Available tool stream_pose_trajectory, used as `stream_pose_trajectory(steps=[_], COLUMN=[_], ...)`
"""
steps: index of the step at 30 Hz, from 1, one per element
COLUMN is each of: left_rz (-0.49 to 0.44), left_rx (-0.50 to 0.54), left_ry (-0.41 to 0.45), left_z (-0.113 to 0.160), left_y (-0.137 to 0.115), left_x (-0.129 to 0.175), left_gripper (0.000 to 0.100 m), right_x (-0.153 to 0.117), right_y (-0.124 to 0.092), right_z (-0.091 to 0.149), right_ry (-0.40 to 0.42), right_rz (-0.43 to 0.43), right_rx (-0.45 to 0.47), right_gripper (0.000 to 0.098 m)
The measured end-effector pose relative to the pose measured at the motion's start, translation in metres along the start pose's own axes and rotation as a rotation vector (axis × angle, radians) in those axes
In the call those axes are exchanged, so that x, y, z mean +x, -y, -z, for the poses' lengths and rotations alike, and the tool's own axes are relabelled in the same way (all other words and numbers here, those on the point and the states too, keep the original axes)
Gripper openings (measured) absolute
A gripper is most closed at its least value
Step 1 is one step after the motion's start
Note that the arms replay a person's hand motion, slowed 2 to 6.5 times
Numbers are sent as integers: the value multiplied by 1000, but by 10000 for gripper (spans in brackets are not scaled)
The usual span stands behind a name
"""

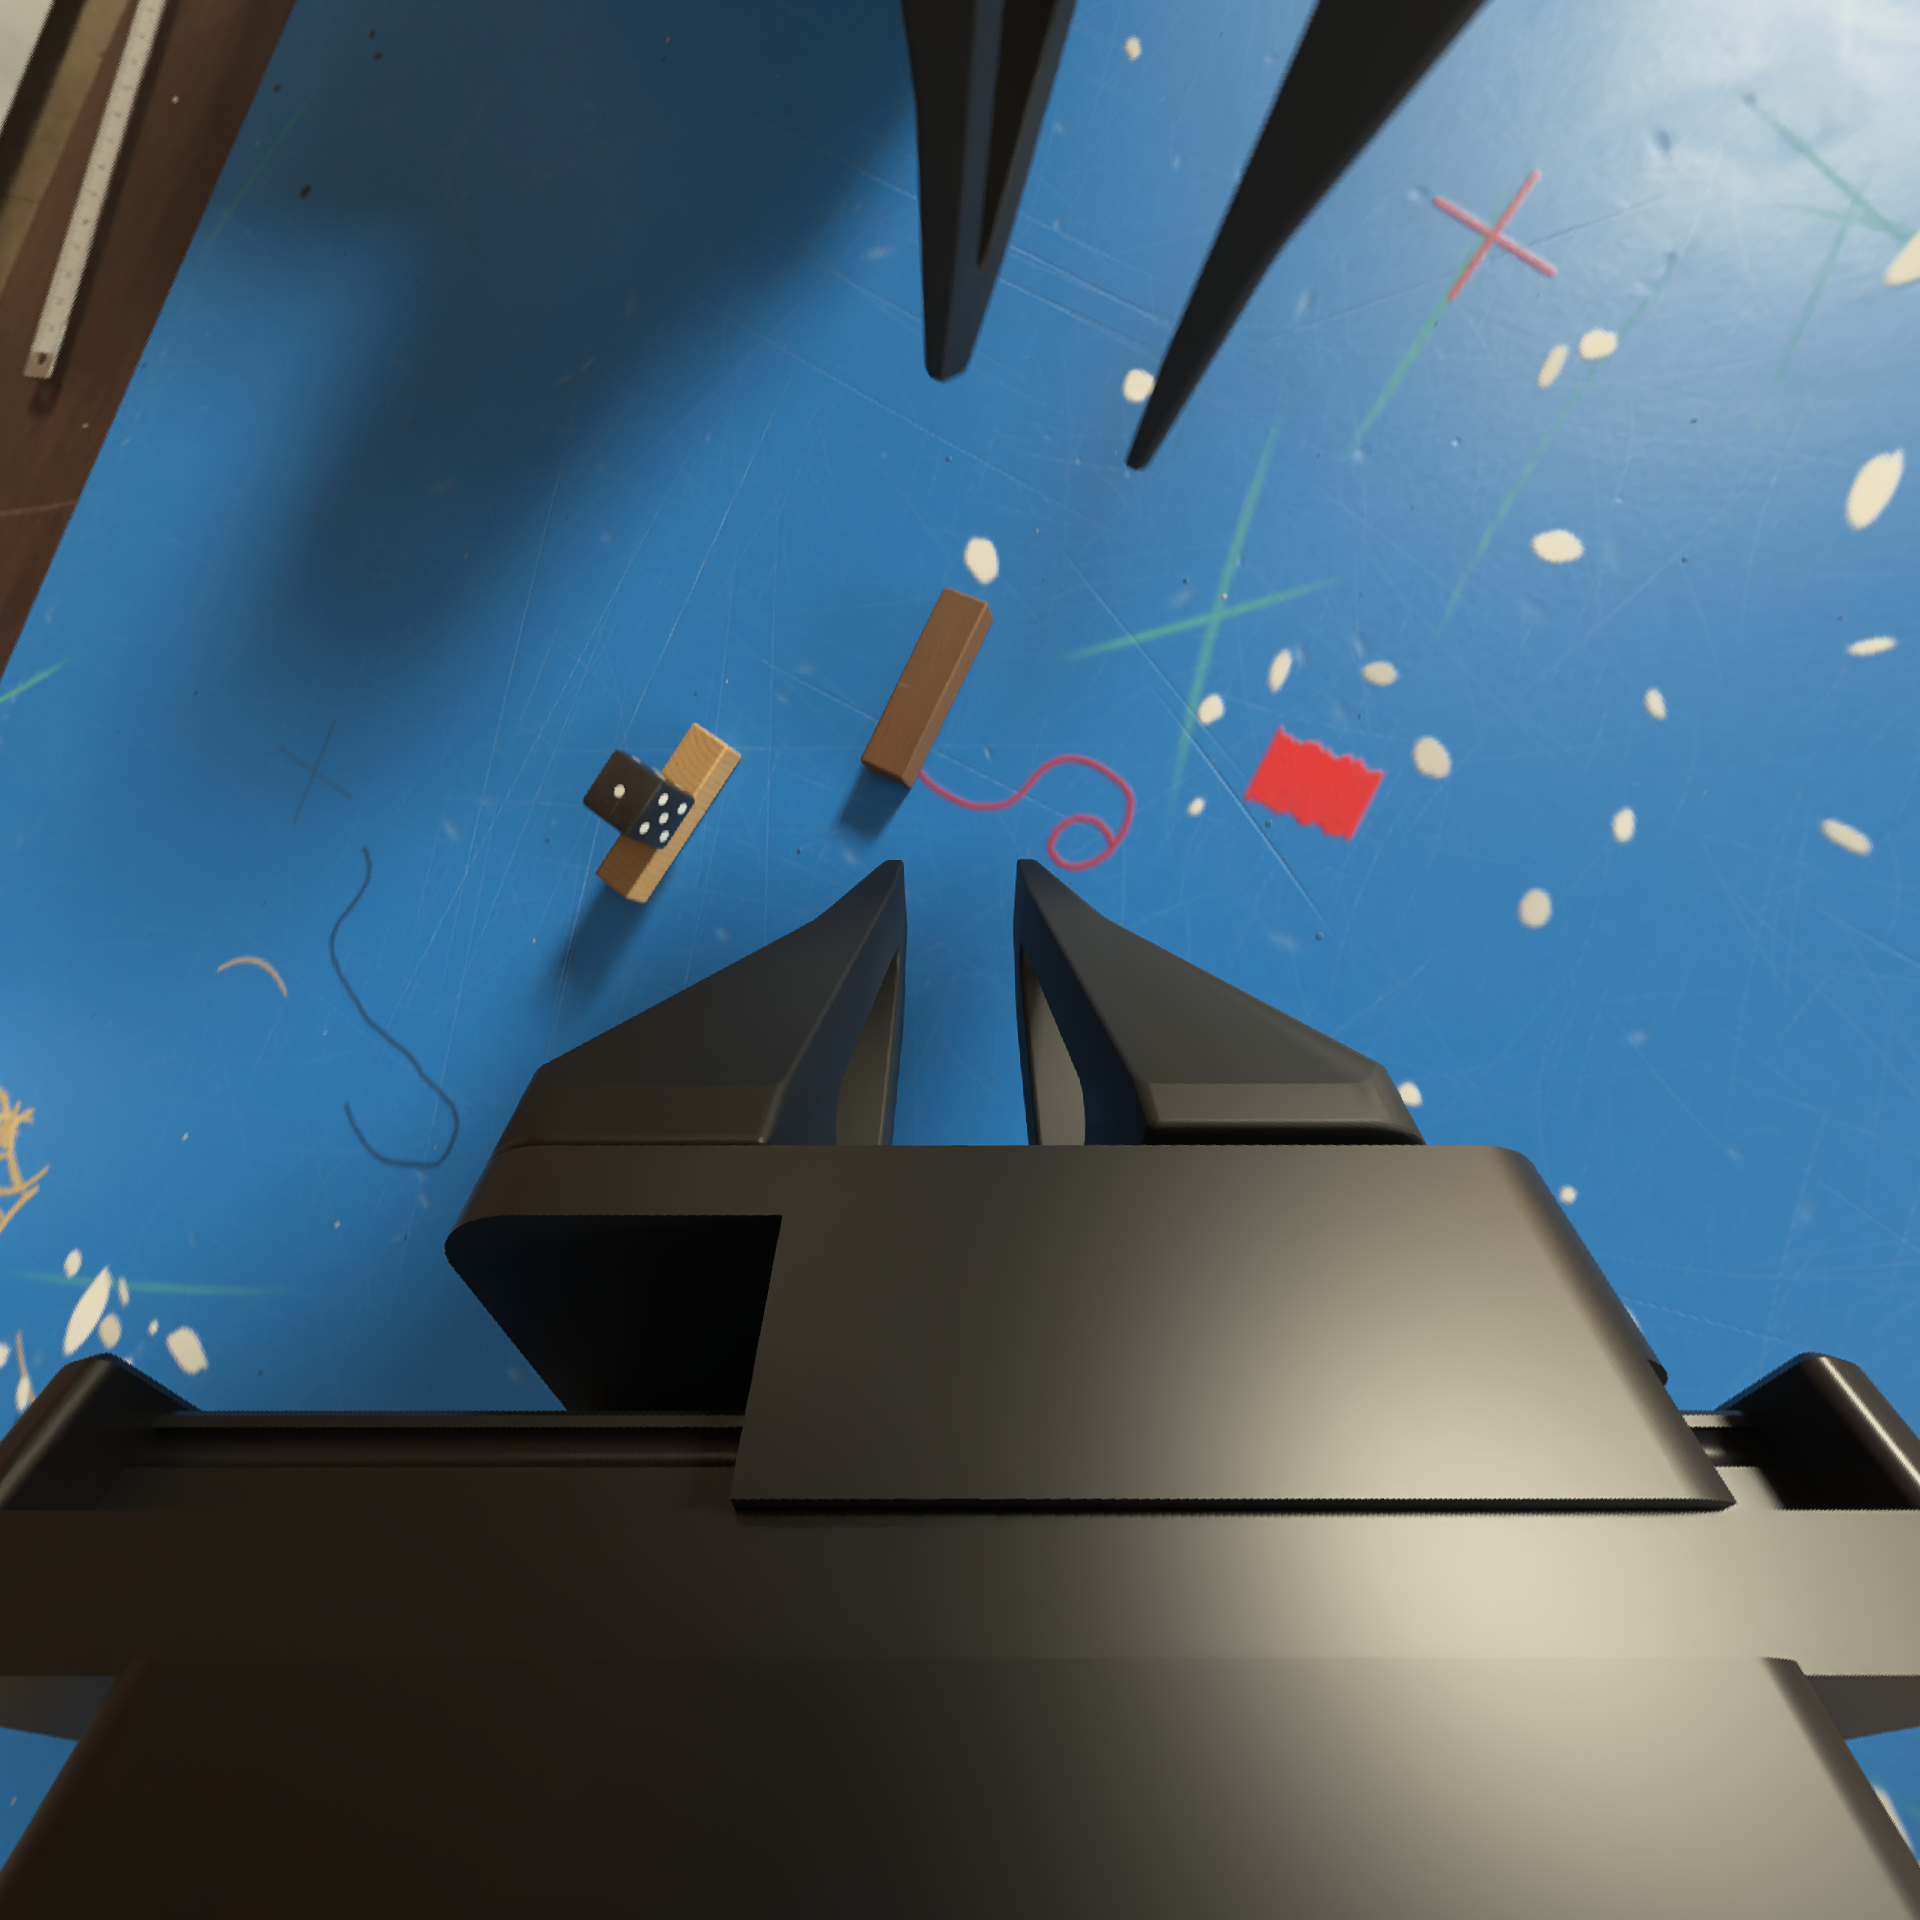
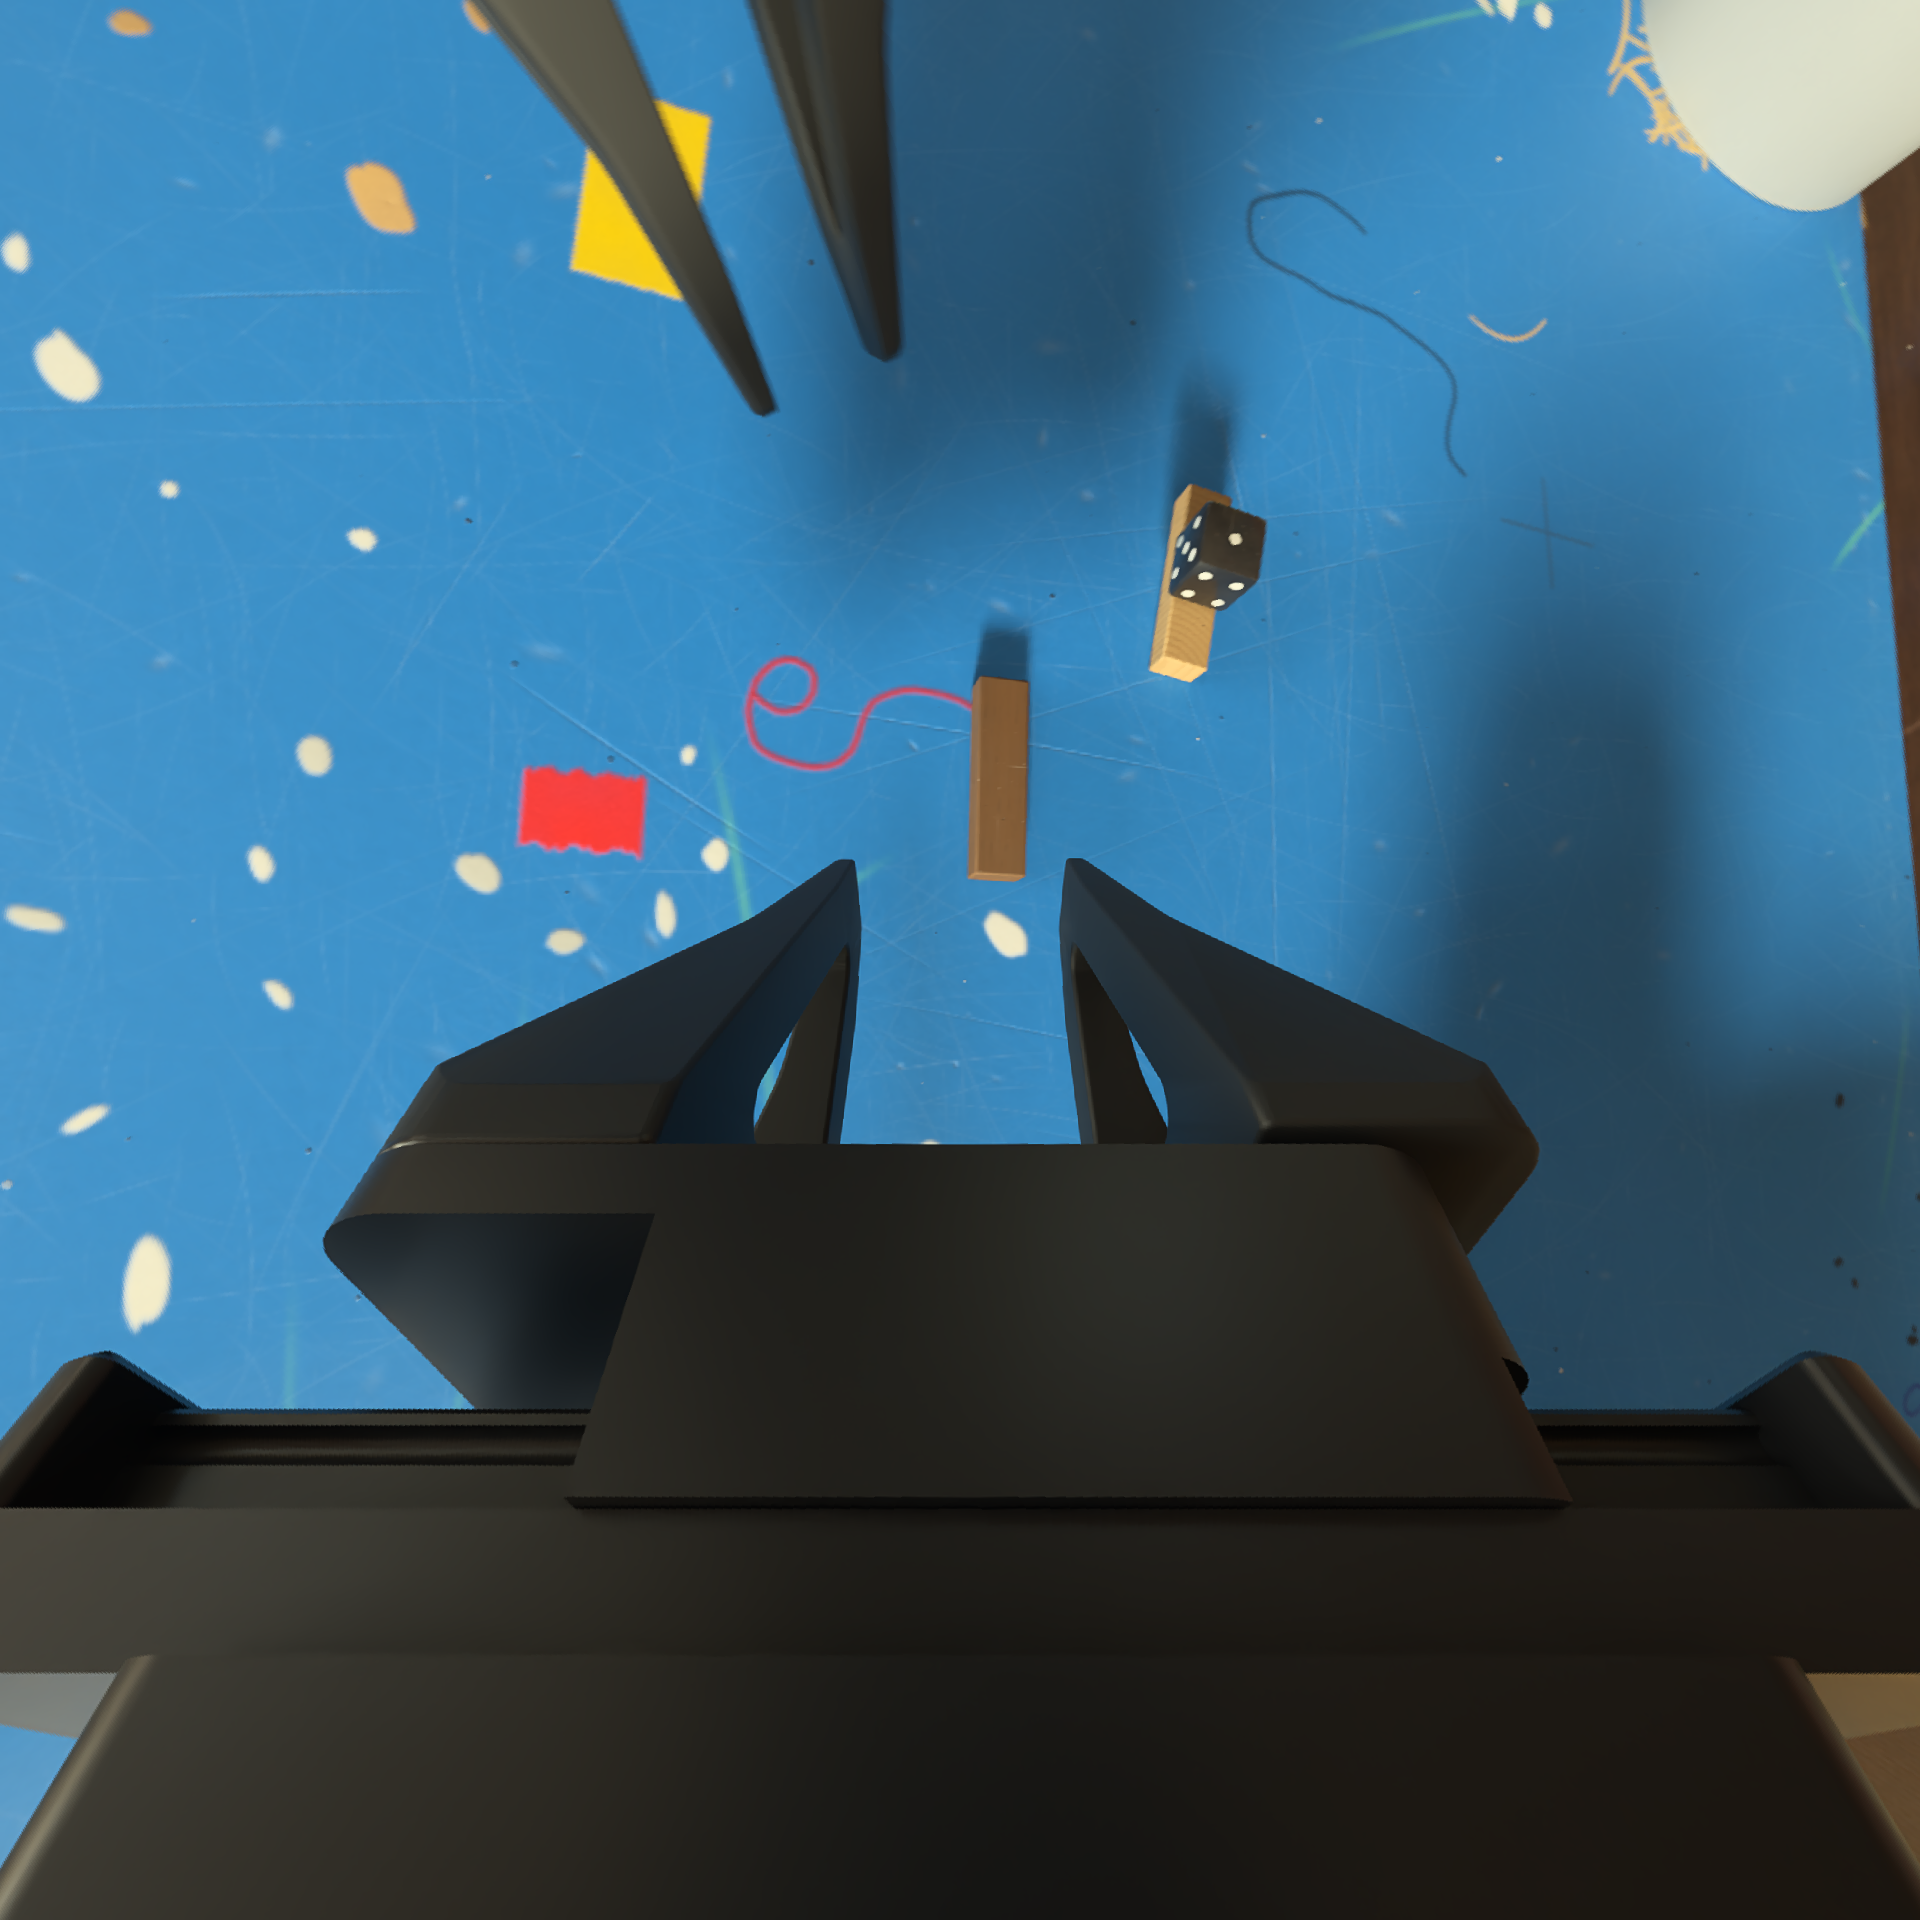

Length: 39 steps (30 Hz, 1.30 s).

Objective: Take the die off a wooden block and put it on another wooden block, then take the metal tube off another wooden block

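Observation:
A black die (image 1: 636,808) with white pips sits on a light wooden block (image 1: 636,871) lying on the blue table, left of centre in the left wrist view. A darker wooden block (image 1: 928,686) lies bare to its right. My left gripper (image 1: 961,868) hangs high above the table, empty, with a narrow gap between its jaws. In the right wrist view the die (image 2: 1216,561) rests on the light block (image 2: 1179,639), and the darker block (image 2: 997,795) lies just ahead of my right gripper (image 2: 961,864), which is open, empty and high up. No metal tube is in view.
The other arm's fingers (image 1: 956,260) (image 2: 842,208) reach in from the top of each view. A red patch (image 1: 1314,781), a red thread (image 1: 1081,821), a yellow patch (image 2: 623,229) and pale flecks mark the table. A white object (image 2: 1766,94) and a ruler (image 1: 83,208) sit at the table's brown edges.

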<state>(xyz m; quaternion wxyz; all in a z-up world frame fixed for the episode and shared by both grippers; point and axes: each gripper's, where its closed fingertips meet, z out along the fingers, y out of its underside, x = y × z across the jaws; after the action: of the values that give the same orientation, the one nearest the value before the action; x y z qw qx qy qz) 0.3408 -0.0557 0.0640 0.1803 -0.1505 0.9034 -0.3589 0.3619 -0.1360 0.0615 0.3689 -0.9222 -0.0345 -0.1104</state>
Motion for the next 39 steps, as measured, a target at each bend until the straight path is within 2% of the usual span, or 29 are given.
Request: stream_pose_trajectory(steps=[5,13,23,33,39], left_rz=[-14,25,-5,-2,6], left_rx=[7,105,119,138,163], left_ry=[50,118,253,327,333], left_z=[12,25,25,23,25], left_y=[-6,-5,-12,-17,-15], left_x=[5,4,-5,-14,-15], left_gripper=[170,160,138,135,139], right_x=[8,18,38,49,56], right_y=[4,21,33,40,37], right_z=[-1,-10,-43,-70,-83], right_ry=[-27,-47,-31,-26,-38], right_rz=[-10,-8,-57,-81,-96], right_rx=[10,18,-25,-68,-107], right_gripper=[333,344,382,396,415])
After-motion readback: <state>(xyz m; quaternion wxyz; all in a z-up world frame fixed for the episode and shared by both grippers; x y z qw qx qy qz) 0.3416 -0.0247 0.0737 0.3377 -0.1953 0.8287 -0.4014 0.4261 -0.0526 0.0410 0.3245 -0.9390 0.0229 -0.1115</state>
